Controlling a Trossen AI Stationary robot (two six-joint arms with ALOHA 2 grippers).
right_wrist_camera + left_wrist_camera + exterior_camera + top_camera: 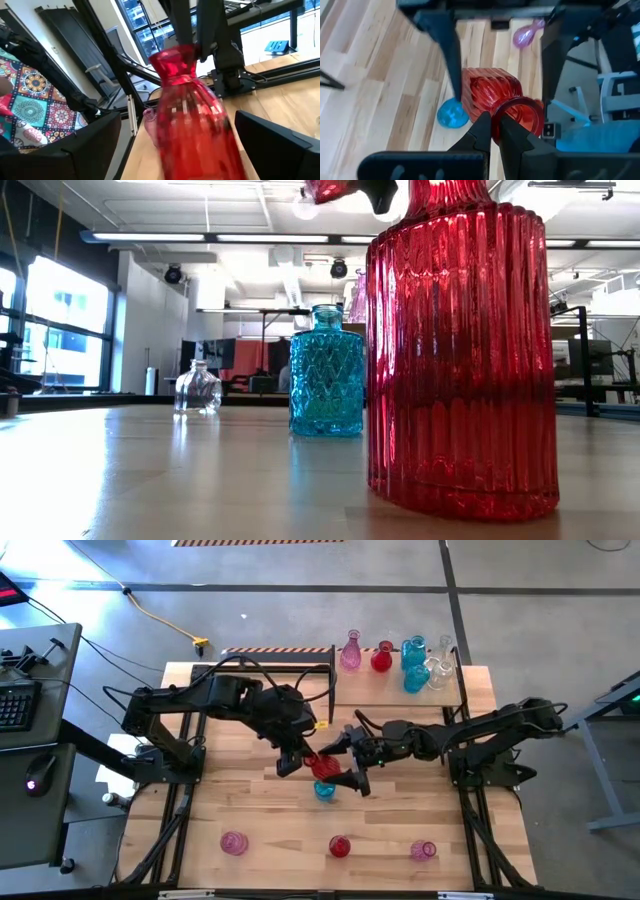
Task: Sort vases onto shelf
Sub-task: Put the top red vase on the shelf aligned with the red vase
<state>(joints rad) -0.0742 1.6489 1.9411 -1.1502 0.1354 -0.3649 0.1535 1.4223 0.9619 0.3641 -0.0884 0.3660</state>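
Vases stand spread over the table, where a ribbed red vase (324, 766) hides at most the edge of a turquoise vase (325, 790) beneath it; its neck runs out of sight in the low view. Pinched shut on its rim, the left gripper (290, 764) holds it. Wide apart, the right gripper (352, 759) straddles its body. Beyond both grippers, vases line the shelf (395, 690) on the planked table (270, 825).
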